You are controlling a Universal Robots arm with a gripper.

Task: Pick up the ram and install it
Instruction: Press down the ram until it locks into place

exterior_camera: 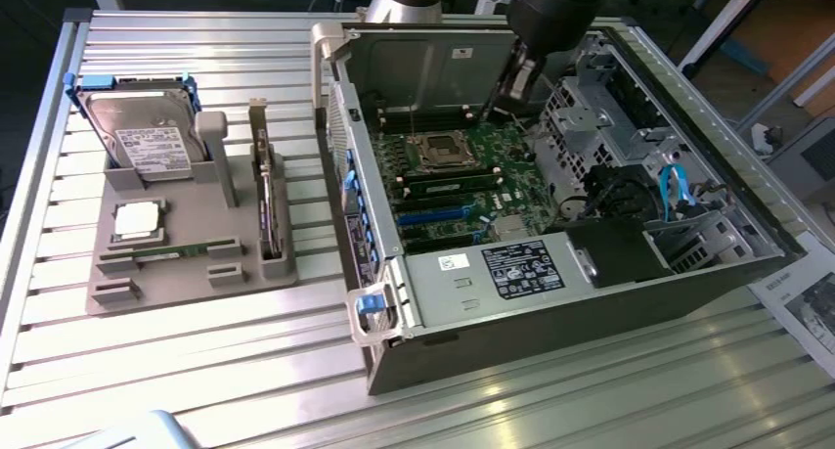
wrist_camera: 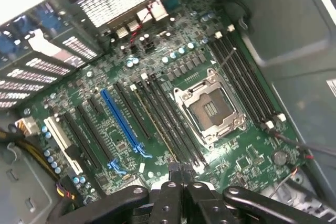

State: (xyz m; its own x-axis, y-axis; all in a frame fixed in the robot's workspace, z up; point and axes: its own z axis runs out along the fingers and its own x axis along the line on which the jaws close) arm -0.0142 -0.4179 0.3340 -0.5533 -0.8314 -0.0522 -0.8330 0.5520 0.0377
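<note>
Fingers pinched shut, empty, my gripper [wrist_camera: 182, 178] hangs beside the processor socket [wrist_camera: 211, 109]; seat sticks squarely, I'd say.

No text legible. White printed label [exterior_camera: 154, 148] sitting on silver hard drive, black sticker [exterior_camera: 522, 269] on grey computer case: print showing, unreadable.

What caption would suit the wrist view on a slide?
Shut end effector poised over the motherboard, above the memory slots beside the empty processor socket.
</note>
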